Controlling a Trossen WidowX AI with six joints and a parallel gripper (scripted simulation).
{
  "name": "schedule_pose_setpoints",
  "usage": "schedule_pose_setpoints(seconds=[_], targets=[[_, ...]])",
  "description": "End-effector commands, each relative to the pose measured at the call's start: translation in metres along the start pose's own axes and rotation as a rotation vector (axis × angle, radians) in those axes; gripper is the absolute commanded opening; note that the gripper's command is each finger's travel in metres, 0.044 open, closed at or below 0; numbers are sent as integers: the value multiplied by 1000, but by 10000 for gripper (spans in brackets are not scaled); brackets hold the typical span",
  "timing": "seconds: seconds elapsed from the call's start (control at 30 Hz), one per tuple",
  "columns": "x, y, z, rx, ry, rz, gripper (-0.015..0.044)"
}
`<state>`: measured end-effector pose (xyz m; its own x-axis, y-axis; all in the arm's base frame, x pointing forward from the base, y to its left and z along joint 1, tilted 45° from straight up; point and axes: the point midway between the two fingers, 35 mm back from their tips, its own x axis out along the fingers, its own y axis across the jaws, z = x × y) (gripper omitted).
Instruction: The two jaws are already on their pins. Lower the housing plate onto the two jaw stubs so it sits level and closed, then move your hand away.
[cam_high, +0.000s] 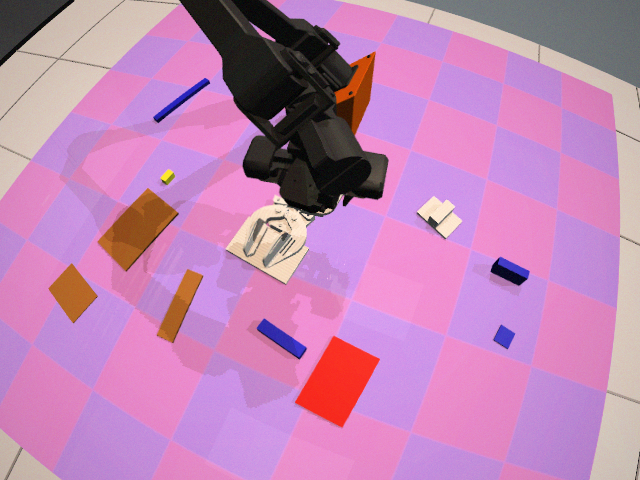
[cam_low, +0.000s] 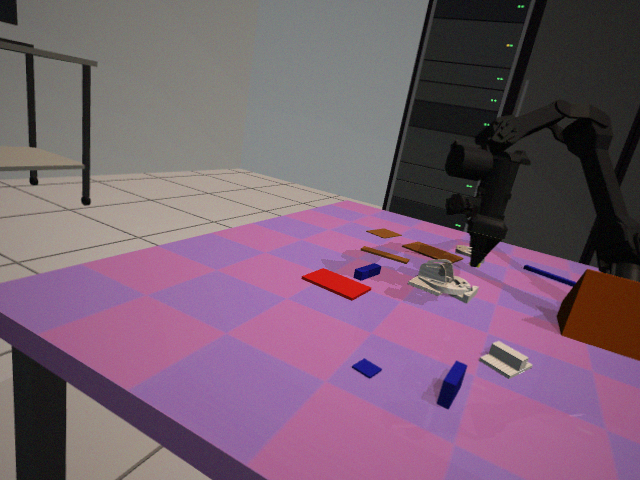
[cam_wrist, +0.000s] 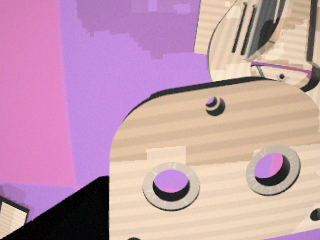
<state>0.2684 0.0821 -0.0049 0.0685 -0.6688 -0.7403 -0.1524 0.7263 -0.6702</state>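
Observation:
My gripper is shut on the cream housing plate, which has rounded corners, two large ringed holes and smaller holes. A black finger shows beside it in the wrist view. The plate is held in the air. The cream jaw assembly on its square base stands on the table. In the top view the hand hangs over its upper end; in the wrist view it shows beyond the plate's far edge, upper right. The hand hides most of the plate and the stub end in the top view.
A cream ridged block and an upright blue block stand to the right in the top view. A blue bar, a red plate and brown plates lie around the assembly. An orange wedge stands behind.

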Motion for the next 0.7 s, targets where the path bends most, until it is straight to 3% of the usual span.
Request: schedule_pose_setpoints(seconds=[0.0, 0.67], targets=[[2, -12, -2, 49, 4, -11, 351], [9, -62, -7, 288, 8, -39, 351]])
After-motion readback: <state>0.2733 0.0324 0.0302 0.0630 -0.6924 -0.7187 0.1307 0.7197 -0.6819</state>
